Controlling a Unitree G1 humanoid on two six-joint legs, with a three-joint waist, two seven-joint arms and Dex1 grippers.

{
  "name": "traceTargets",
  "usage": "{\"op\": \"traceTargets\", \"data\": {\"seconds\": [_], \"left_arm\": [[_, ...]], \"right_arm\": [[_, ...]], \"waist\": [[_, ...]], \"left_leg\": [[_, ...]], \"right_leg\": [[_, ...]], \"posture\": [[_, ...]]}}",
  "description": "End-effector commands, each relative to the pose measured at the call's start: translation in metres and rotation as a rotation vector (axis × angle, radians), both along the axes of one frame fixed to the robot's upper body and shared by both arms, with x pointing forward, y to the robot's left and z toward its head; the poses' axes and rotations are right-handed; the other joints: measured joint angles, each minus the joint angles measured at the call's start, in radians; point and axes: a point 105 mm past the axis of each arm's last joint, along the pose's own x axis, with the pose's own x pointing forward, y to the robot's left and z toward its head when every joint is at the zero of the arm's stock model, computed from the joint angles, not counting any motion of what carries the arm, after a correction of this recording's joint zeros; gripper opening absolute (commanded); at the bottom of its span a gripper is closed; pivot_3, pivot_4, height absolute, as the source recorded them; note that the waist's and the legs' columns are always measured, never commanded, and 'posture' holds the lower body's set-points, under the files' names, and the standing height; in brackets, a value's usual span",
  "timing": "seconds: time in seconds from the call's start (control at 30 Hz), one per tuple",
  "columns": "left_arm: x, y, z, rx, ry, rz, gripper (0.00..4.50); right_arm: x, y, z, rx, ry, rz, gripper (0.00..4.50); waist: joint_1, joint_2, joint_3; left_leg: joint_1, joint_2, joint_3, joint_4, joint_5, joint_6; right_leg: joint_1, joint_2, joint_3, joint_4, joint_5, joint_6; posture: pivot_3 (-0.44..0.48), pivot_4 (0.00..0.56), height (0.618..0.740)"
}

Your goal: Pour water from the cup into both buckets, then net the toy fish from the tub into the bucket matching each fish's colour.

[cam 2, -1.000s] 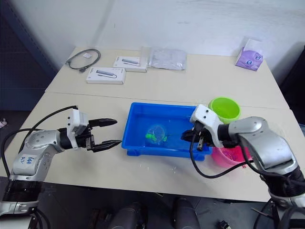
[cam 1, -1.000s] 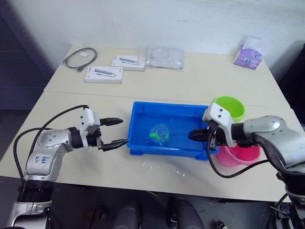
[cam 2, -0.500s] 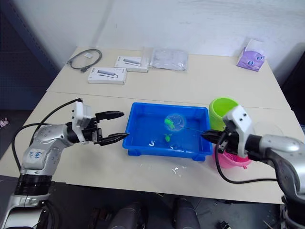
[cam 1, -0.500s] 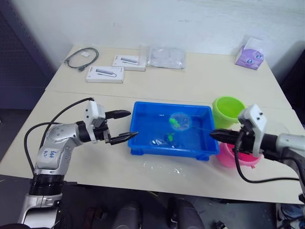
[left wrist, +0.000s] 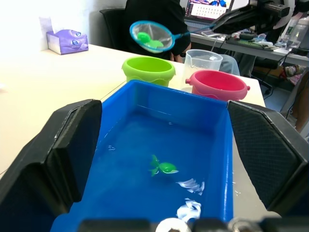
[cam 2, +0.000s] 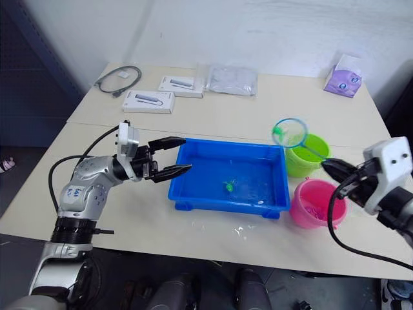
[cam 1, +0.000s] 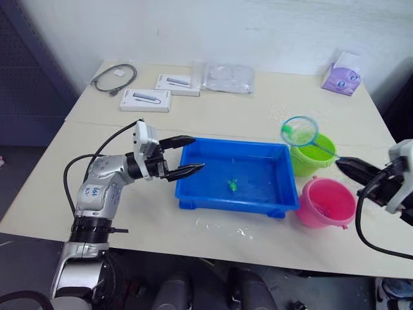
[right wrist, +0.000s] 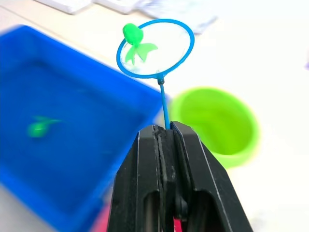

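Right wrist view: right gripper (right wrist: 165,129) clamps the net (right wrist: 155,48) handle, a green fish (right wrist: 135,41) sitting in the ring above the lime bucket (right wrist: 215,124). Left gripper (cam 1: 188,155) spreads open at the tub (cam 1: 213,200) edge; another green fish (cam 1: 231,185) lies inside. Pink bucket (cam 1: 326,203) stands beside the tub.

The two head views look forward and down from above the near edge of the surface (cam 1: 258,106), taking in its whole width; they share nearly the same scene, slightly offset sideways. The left wrist view sits low and close at one end of the tub (left wrist: 159,145), facing along it toward the buckets. The right wrist view looks along its tool (right wrist: 169,130) down past the net (right wrist: 155,48), sharing tub and green bucket (right wrist: 217,123) with the others.
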Motion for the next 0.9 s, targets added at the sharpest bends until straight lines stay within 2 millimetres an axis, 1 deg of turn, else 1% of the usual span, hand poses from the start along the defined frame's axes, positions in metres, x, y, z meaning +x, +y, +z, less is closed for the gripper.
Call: {"op": "traceTargets", "data": {"seconds": [0.03,0.1,0.23,0.3,0.4,0.5,0.57,0.67,0.7,0.73,0.8,0.87,0.9], "left_arm": [[-0.001,-0.004,0.003,0.016,-0.041,-0.029,4.44],[-0.001,-0.004,0.002,0.022,-0.043,-0.031,4.44],[-0.004,-0.005,-0.002,0.031,-0.033,-0.041,4.44],[-0.006,-0.004,-0.005,0.054,-0.026,-0.050,4.44],[-0.006,-0.004,-0.006,0.064,-0.028,-0.051,4.44],[-0.006,-0.003,-0.006,0.065,-0.035,-0.049,4.44],[-0.008,-0.004,-0.006,0.065,-0.030,-0.058,4.44],[-0.009,-0.006,-0.006,0.073,-0.029,-0.069,4.44],[-0.010,-0.006,-0.006,0.076,-0.033,-0.069,4.44],[-0.010,-0.006,-0.006,0.078,-0.037,-0.068,4.44],[-0.009,-0.004,-0.006,0.086,-0.045,-0.063,4.44],[-0.008,0.000,-0.006,0.097,-0.047,-0.055,4.44],[-0.008,0.002,-0.008,0.107,-0.047,-0.049,4.44]], "right_arm": [[0.002,-0.034,0.018,-0.106,-0.110,-0.150,0.00],[0.005,-0.040,0.018,-0.145,-0.128,-0.180,0.00],[0.013,-0.051,0.003,-0.274,-0.136,-0.265,0.00],[0.015,-0.054,-0.006,-0.391,-0.144,-0.287,0.00],[0.018,-0.052,-0.014,-0.565,-0.181,-0.266,0.00],[0.019,-0.053,-0.016,-0.724,-0.217,-0.263,0.00],[0.021,-0.048,-0.019,-0.833,-0.227,-0.212,0.00],[0.023,-0.042,-0.019,-0.920,-0.262,-0.179,0.00],[0.023,-0.040,-0.016,-0.945,-0.296,-0.177,0.00],[0.023,-0.038,-0.013,-0.957,-0.321,-0.177,0.00],[0.022,-0.031,-0.003,-0.867,-0.371,-0.179,0.00],[0.024,-0.019,-0.001,-0.659,-0.346,-0.126,0.00],[0.024,-0.007,-0.003,-0.535,-0.311,-0.067,0.00]], "waist": [[0.000,0.000,0.000],[0.000,0.000,0.000],[-0.003,0.000,0.000],[-0.003,0.000,0.000],[-0.002,0.000,0.000],[-0.002,0.000,0.000],[-0.002,0.000,0.000],[-0.002,0.000,0.000],[-0.002,0.000,0.000],[-0.002,0.000,0.000],[-0.002,0.000,0.000],[-0.004,0.000,0.000],[-0.005,0.000,0.000]], "left_leg": [[0.000,0.000,0.000,0.000,0.000,0.000],[0.001,0.000,0.001,0.000,0.000,0.000],[0.001,0.001,0.002,0.000,0.000,0.000],[0.001,0.002,0.002,0.000,0.000,0.000],[0.001,0.002,0.003,0.000,0.000,-0.001],[0.001,0.001,0.003,0.000,0.000,0.000],[0.001,0.001,0.003,0.000,0.000,0.000],[0.002,0.002,0.003,0.000,0.001,-0.001],[0.002,0.002,0.003,0.000,0.001,-0.001],[0.002,0.002,0.003,0.000,0.001,-0.002],[0.002,0.002,0.003,0.000,0.001,-0.002],[0.002,0.002,0.003,0.000,0.001,-0.002],[0.002,0.002,0.003,0.000,0.001,-0.002]], "right_leg": [[0.000,0.000,0.000,0.000,0.000,0.000],[0.000,0.001,0.001,0.000,0.000,0.000],[0.000,0.002,0.002,0.001,0.000,0.000],[0.000,0.003,0.002,0.001,0.000,0.000],[0.000,0.003,0.003,0.001,0.000,0.000],[-0.001,0.003,0.002,0.001,0.000,0.000],[-0.001,0.003,0.003,0.001,0.000,0.000],[0.000,0.003,0.003,0.001,0.000,0.000],[0.000,0.003,0.003,0.001,0.000,0.000],[0.000,0.003,0.003,0.001,0.000,0.000],[0.000,0.003,0.003,0.001,0.000,0.000],[0.000,0.004,0.003,0.001,0.000,0.000],[0.000,0.004,0.002,0.001,0.000,0.000]], "posture": [[0.000,0.150,0.739],[0.000,0.150,0.739],[0.000,0.150,0.739],[0.000,0.150,0.739],[0.000,0.150,0.739],[0.000,0.150,0.739],[0.000,0.150,0.739],[0.000,0.150,0.739],[0.000,0.150,0.739],[0.000,0.150,0.739],[0.000,0.150,0.739],[0.000,0.150,0.739],[0.000,0.150,0.739]]}}
